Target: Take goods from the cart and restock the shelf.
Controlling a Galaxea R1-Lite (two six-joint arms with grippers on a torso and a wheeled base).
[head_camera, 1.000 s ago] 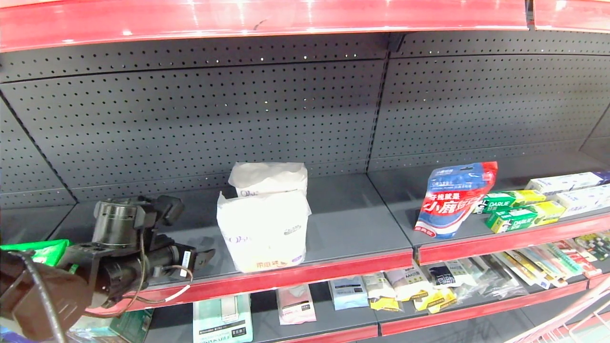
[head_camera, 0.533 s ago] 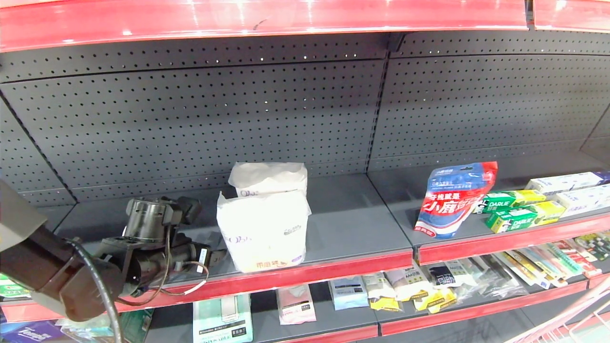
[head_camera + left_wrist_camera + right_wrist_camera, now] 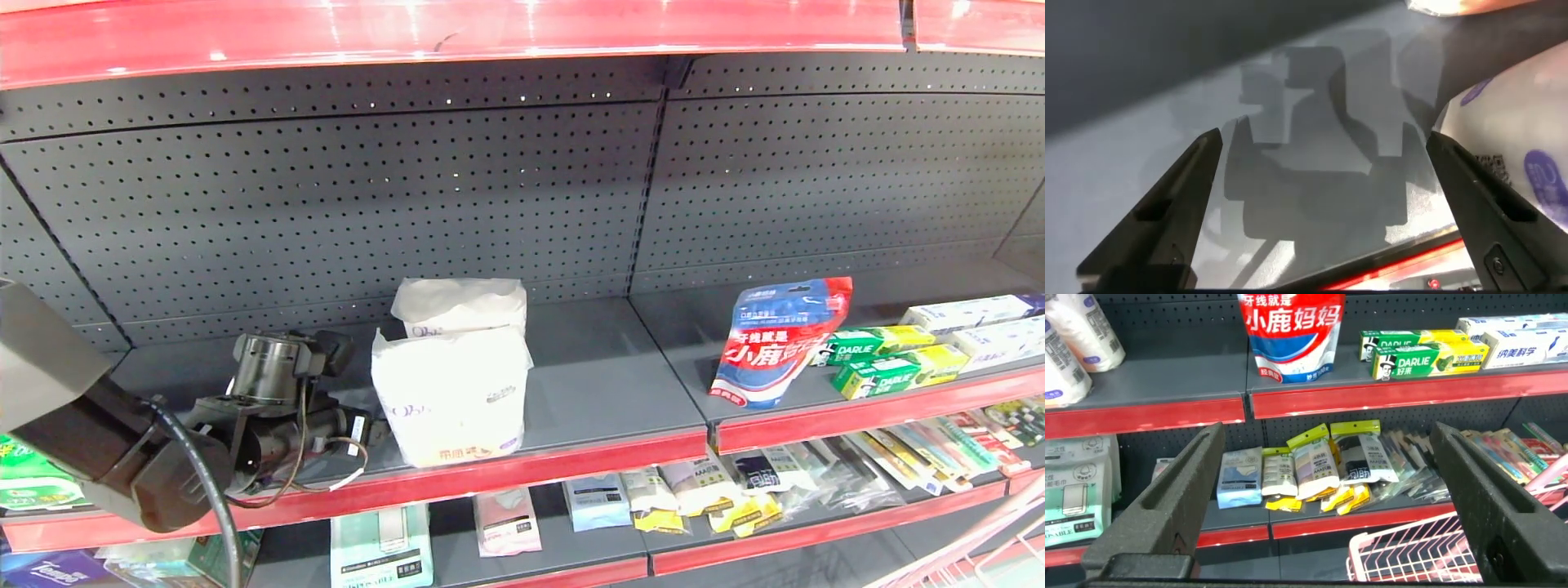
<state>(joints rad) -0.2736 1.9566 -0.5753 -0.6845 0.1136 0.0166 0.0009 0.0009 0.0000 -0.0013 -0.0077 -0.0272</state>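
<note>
Your left gripper (image 3: 369, 428) sits low over the grey shelf board (image 3: 604, 384), just left of the front white tissue pack (image 3: 453, 392). Its fingers are spread wide and there's nothing between them. The wrist camera puts that pack right beside one fingertip, but you can't tell whether they touch.

Well left of the pack, a green packet (image 3: 33, 482) lies at the end of the shelf, past the arm. Directly behind the front pack stands a second white tissue pack (image 3: 461, 304), close up against it and nearer the pegboard.

Now right of the pack, past a stretch of bare board: a red-and-blue pouch (image 3: 780, 339) stands leaning back. Beyond it are green toothpaste boxes (image 3: 890, 359) lying flat at the red front edge, then white toothpaste boxes (image 3: 971, 314) farther right again.

Below and to the right of the pack, small sachets (image 3: 694, 490) crowd the lower shelf.

Your right gripper (image 3: 1331, 514) hangs out in front of that lower shelf, down and right of the pack, jaws apart and empty. The pink wire cart (image 3: 1413, 547) lies just beneath it.
</note>
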